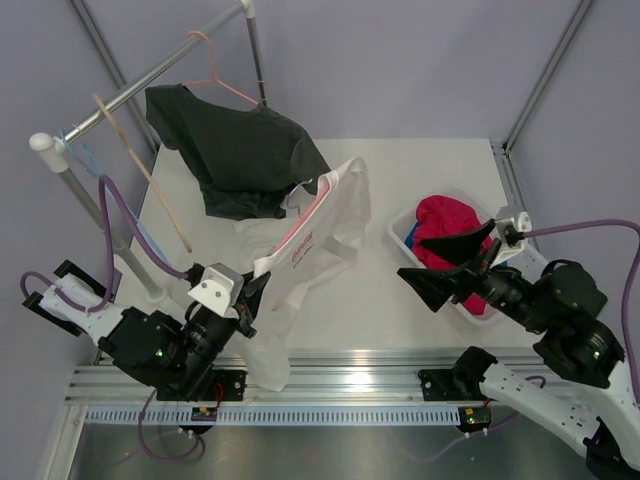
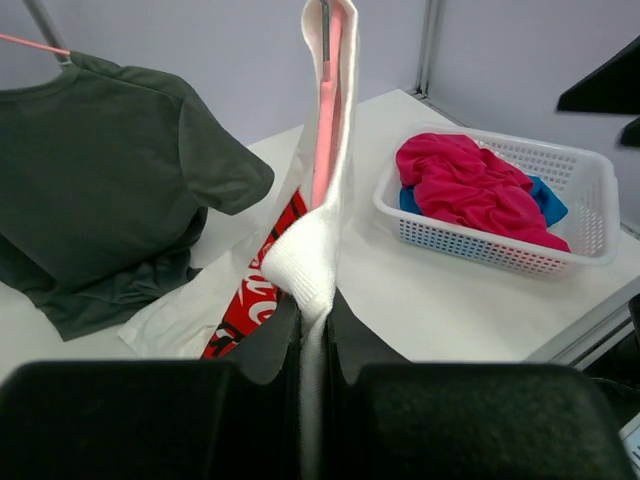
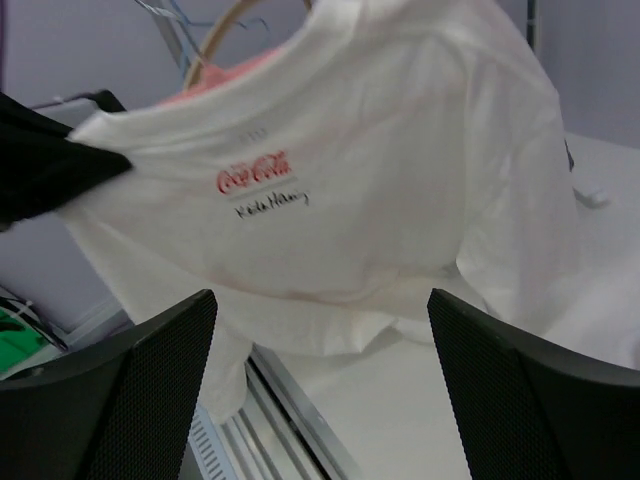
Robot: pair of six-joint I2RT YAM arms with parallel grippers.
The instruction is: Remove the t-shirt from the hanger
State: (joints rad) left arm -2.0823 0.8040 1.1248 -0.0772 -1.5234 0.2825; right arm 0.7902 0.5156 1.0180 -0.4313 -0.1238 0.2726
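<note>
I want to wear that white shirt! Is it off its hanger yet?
Not yet. Done: the t-shirt is away from the rail. In hand: the left gripper is shut on its fabric. Left: the hanger sits inside the collar, and the open right gripper touches nothing.

Pale lilac walls [image 1: 420, 60] close in the space ahead of me on every side I can see. I work over a matte white table [image 1: 440, 190] under soft, even light. At its far left, a silver rail [image 1: 150, 72] runs slantwise above the top, its near end carried on a pale post [image 1: 72, 182]. A grey metal upright [image 1: 545, 75] stands against the wall at the far right corner. A slotted aluminium track [image 1: 380, 385] lies along the near edge, with a dull grey sheet [image 1: 340, 450] below it.
</note>
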